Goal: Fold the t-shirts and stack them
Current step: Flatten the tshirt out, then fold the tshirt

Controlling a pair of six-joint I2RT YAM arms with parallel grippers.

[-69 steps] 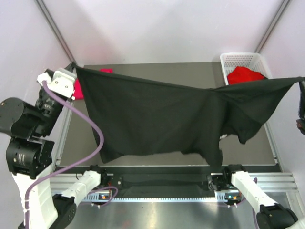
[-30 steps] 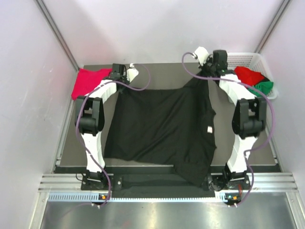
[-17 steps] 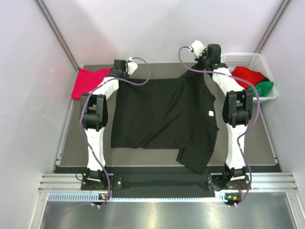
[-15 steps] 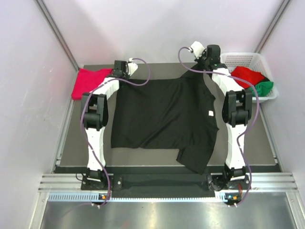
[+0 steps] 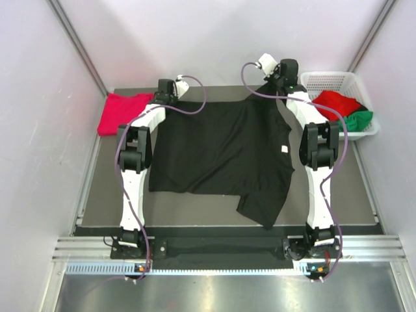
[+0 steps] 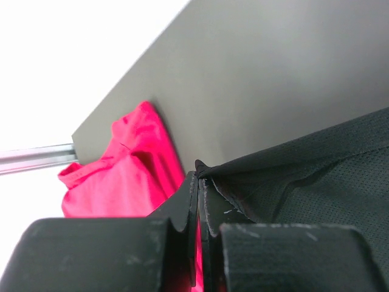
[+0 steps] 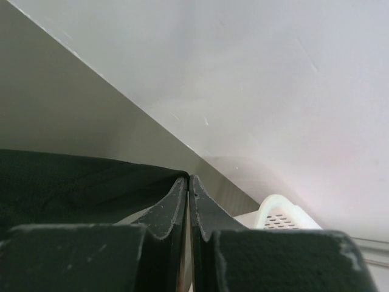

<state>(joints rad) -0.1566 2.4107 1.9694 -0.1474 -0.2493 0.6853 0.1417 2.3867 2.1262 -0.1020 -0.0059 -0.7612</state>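
We have laid the black t-shirt (image 5: pixel 221 153) flat, left of the white basket (image 5: pixel 328 78).
Left gripper (image 6: pixel 197 176) and right gripper (image 7: pixel 187 179) clench its corners level with the basket; it just slid up there, so folding can start.

pale walls (image 5: pixel 214 39), dark table (image 5: pixel 110 175), perhaps matte

Robotics lab test cell. Plain white panel walls (image 5: pixel 39 162). Dark work table (image 5: pixel 104 195), aluminium rail (image 5: pixel 84 250) in front, left arm (image 5: pixel 132 156) and right arm (image 5: pixel 318 146) bolted on.
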